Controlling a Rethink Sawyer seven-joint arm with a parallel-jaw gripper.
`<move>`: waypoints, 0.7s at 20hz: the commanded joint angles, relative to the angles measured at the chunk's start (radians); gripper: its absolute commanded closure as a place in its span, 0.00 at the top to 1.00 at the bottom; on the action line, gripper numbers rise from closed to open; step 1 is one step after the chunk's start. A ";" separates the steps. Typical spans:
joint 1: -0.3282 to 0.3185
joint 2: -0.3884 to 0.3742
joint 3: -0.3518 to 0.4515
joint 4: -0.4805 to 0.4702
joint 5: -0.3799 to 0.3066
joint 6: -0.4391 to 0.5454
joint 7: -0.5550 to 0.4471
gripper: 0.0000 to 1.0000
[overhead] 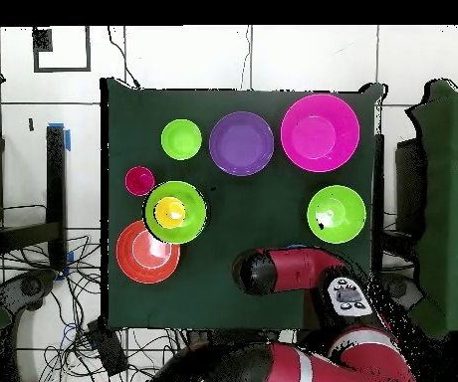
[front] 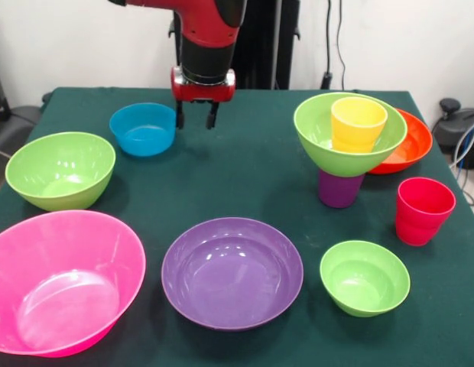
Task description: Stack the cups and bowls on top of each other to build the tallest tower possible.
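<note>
Three things make up my tower (front: pixel 348 145) so far: a purple cup (front: pixel 339 190) at the bottom, a green bowl (front: pixel 329 145) sitting on it, and a yellow cup (front: pixel 358 122) inside that bowl. It stands near one side edge of the green table (front: pixel 252 164). An orange bowl (front: pixel 409 145) sits just behind it toward the back edge, touching or almost touching. The red cup (front: pixel 423 210) stands alone by the same side edge.

My gripper (front: pixel 196 121) hangs over the back part of the table with its two fingers apart and nothing between them. The blue bowl (front: pixel 143 128) is just beside it.

From the front I can see the purple cup under the tower. From above it is hidden; I only see the green bowl with the yellow cup in it. From above my arm (overhead: pixel 293 271) also covers my gripper and nearly all of the blue bowl.

Along the front edge sit the pink bowl (front: pixel 61 283) in a corner, the wide purple bowl (front: pixel 232 272) in the middle, and a small green bowl (front: pixel 365 277). Another green bowl (front: pixel 60 170) sits by the other side edge, behind the pink one.
</note>
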 commanded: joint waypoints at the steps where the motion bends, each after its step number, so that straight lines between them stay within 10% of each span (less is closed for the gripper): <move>1: -0.014 -0.066 0.079 -0.021 0.007 0.024 0.034 1.00; 14: -0.065 -0.031 0.096 -0.017 0.001 0.024 0.027 1.00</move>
